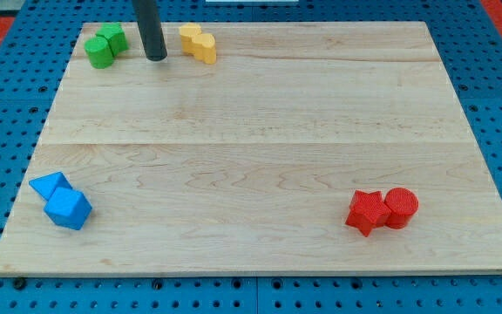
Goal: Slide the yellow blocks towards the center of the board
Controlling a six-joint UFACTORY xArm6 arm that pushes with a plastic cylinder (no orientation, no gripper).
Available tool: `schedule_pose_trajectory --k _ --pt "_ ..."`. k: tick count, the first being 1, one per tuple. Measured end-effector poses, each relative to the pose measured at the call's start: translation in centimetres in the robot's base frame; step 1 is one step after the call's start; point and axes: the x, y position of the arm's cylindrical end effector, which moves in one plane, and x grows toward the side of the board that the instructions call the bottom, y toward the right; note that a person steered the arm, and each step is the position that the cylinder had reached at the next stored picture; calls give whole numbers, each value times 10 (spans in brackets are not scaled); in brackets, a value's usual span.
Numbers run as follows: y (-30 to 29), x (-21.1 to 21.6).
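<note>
Two yellow blocks sit touching near the view's top, left of middle: one (190,36) at the back and one (205,48) just in front and to its right. Their exact shapes are hard to make out. My tip (155,58) rests on the board a short way to the left of the yellow pair, apart from them. It stands between the yellow blocks and the green blocks.
Two green blocks (105,46) sit touching at the top left corner, left of my tip. Two blue blocks (62,201) lie at the bottom left. A red star-like block (367,212) and a red cylinder (400,208) touch at the bottom right. The wooden board (260,148) lies on blue pegboard.
</note>
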Motion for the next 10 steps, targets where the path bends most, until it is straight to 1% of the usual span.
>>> schedule_pose_trajectory --k 2,4,5,6,7,9,10 --pt "0 -8" --pt "8 -56" --pt "58 -53" --pt "75 -42" --pt "57 -13" --pt "75 25" --pt "60 54"
